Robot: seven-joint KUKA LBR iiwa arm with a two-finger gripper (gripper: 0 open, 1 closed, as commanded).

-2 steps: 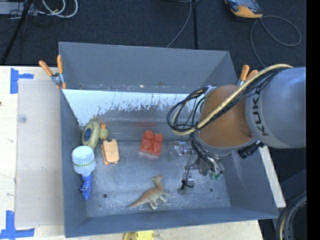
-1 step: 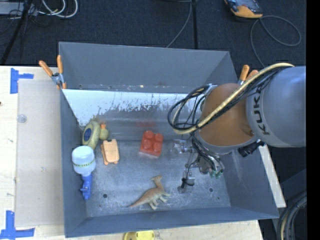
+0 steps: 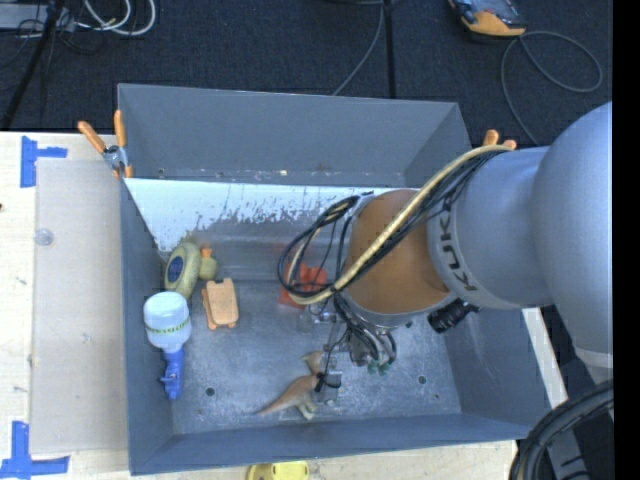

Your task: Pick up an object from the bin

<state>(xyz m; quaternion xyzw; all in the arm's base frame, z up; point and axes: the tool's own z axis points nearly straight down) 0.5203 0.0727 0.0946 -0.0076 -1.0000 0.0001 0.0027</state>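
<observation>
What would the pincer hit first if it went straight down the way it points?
Probably the brown toy dinosaur under the pincer, at the front of the bin; depth is unclear, so possibly the floor beside it.

In the bin point(image 3: 250, 363), a toy dinosaur point(image 3: 288, 399) lies close to the front wall, about midway along it. The claw point(image 3: 326, 376) hangs just over its right end, on an arm coming in from the right. Near the left wall lies a capped bottle point(image 3: 166, 326). Behind it sits a round gadget point(image 3: 184, 267), and just right of both, a flat block point(image 3: 221, 303). Near the bin's middle a small piece point(image 3: 312, 274) lies half hidden behind the arm's cables.
</observation>
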